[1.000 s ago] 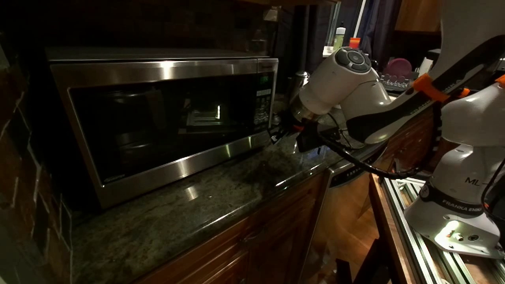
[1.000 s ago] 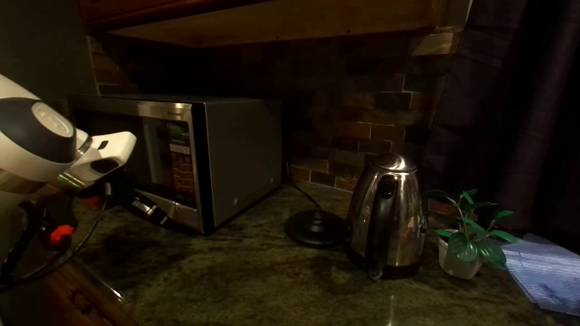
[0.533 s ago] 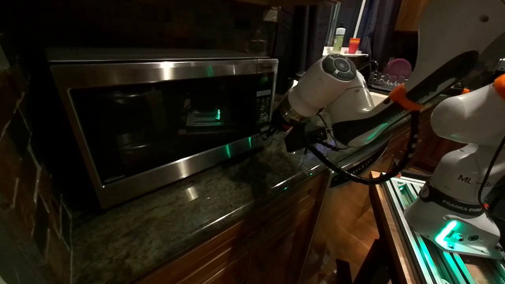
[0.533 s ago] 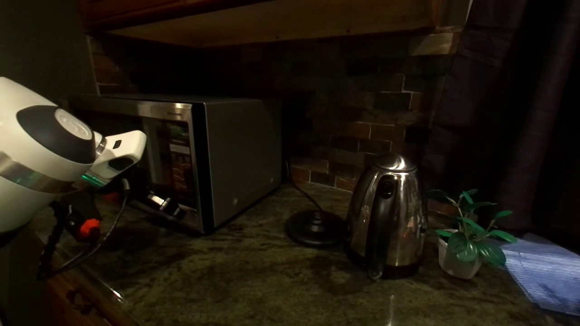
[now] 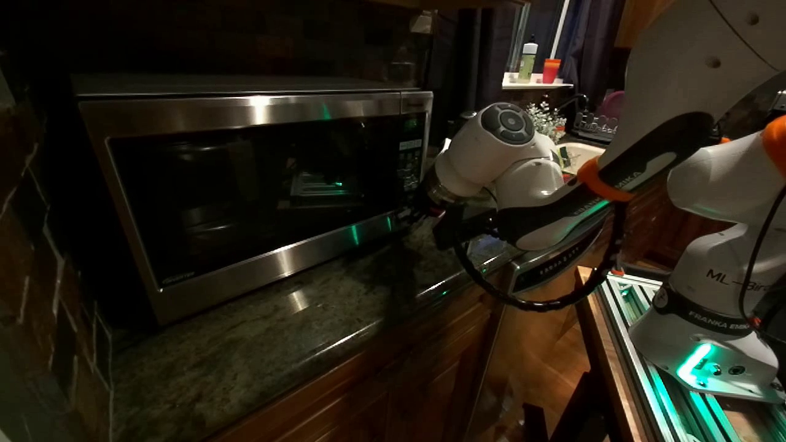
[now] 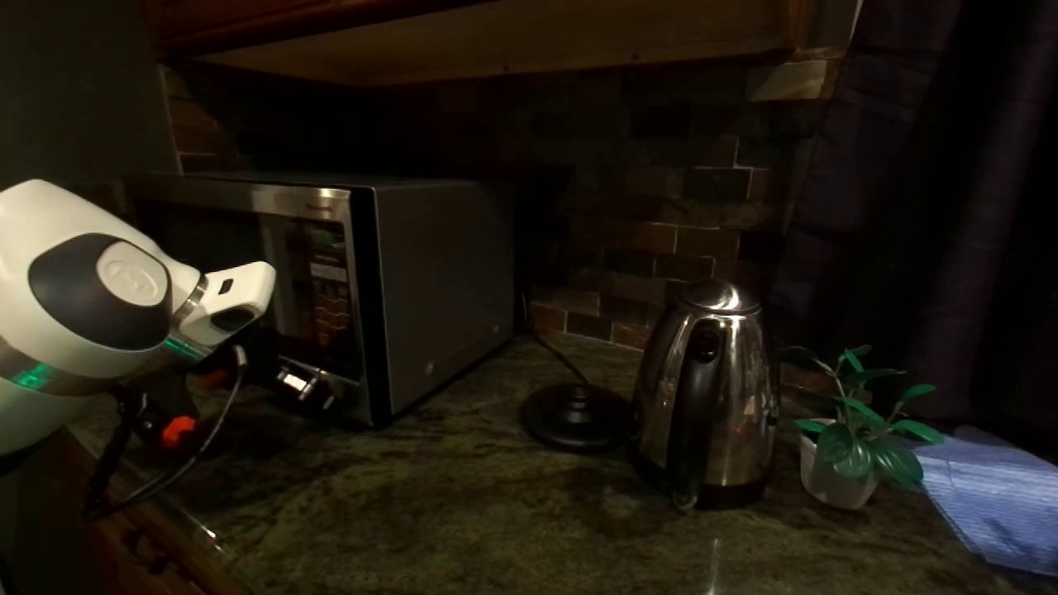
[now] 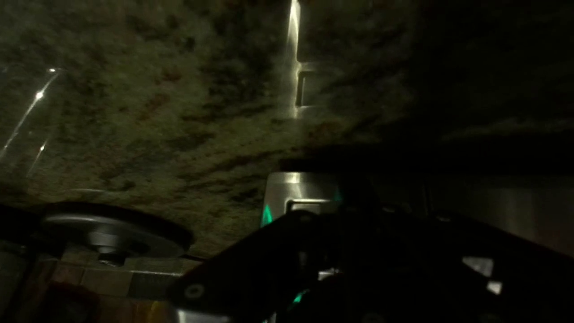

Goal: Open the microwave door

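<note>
Exterior view — "FRANKA EMIKA" reads along the white arm (image 5: 649, 170) — pincer (image 5: 405, 215) clenched, near the closed microwave door (image 5: 258, 190).

- The base (image 5: 743, 350) stands upright, with a green light (image 5: 695, 362) shining on it.
- The robot arm (image 5: 660, 152) is white and black, and it slopes down from up high.
- It bends, and the wrist (image 5: 476, 153) is tilted downward.
- The gripper (image 6: 322, 397) is low, pointing down and away from the base.
- Its fingers (image 7: 242, 264) are pressed together; they look very dark in the wrist view, so the tips are hard to see.
</note>
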Motion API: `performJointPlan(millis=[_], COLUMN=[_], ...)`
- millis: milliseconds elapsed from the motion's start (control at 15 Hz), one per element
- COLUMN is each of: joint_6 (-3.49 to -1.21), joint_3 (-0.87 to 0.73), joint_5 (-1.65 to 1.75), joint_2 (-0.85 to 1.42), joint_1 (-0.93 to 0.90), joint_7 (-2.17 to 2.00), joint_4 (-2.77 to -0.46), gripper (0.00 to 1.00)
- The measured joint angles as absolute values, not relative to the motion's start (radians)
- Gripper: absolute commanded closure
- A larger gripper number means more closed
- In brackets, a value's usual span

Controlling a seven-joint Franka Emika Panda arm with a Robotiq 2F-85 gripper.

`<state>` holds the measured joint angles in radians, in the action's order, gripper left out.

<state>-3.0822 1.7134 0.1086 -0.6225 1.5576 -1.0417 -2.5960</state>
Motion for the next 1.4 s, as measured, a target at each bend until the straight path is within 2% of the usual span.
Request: performJointPlan(millis=[1400], joint_6=[-3.205], joint_3=[1.737], joint_5=[-0.137], joint_2=[-0.809], joint_1=[1.490], joint_7=[-0.972], joint_4=[-2.649], gripper=[1.00])
